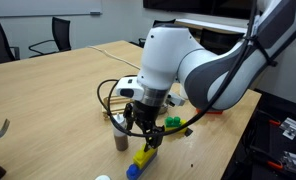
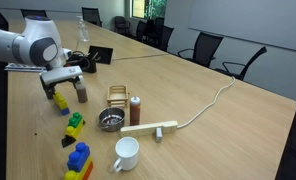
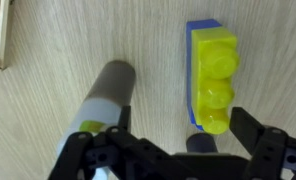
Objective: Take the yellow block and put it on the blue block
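In the wrist view a yellow block lies on top of a blue block, whose edge shows along its left side and top. My gripper is open and empty above them, and the near end of the yellow block lies between the fingers, closer to the right one. In both exterior views the yellow block lies on the table just below the gripper.
A grey-brown cylinder stands close beside the block, under my left finger. Elsewhere on the wooden table are green and yellow blocks, a blue block stack, a white cup, a wooden rack, a shaker and a power strip.
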{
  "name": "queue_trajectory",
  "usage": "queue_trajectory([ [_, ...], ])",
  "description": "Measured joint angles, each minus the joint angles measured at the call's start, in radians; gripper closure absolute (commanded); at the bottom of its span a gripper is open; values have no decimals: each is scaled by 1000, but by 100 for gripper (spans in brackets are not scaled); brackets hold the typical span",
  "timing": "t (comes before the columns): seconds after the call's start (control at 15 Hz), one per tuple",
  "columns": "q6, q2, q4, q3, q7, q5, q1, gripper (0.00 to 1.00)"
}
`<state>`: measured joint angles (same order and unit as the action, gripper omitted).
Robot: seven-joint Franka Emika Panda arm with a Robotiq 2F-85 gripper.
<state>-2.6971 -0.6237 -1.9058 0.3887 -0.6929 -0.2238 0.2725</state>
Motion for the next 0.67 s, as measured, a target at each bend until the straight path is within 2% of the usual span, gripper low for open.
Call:
queue_trajectory([
  [0.2,40,52,-31,1,61,25,-3,0],
  [0.33,68,74,-52,19,68,73,-19,0],
  [0.67,73,81,-63,27,73,82,-30,0],
])
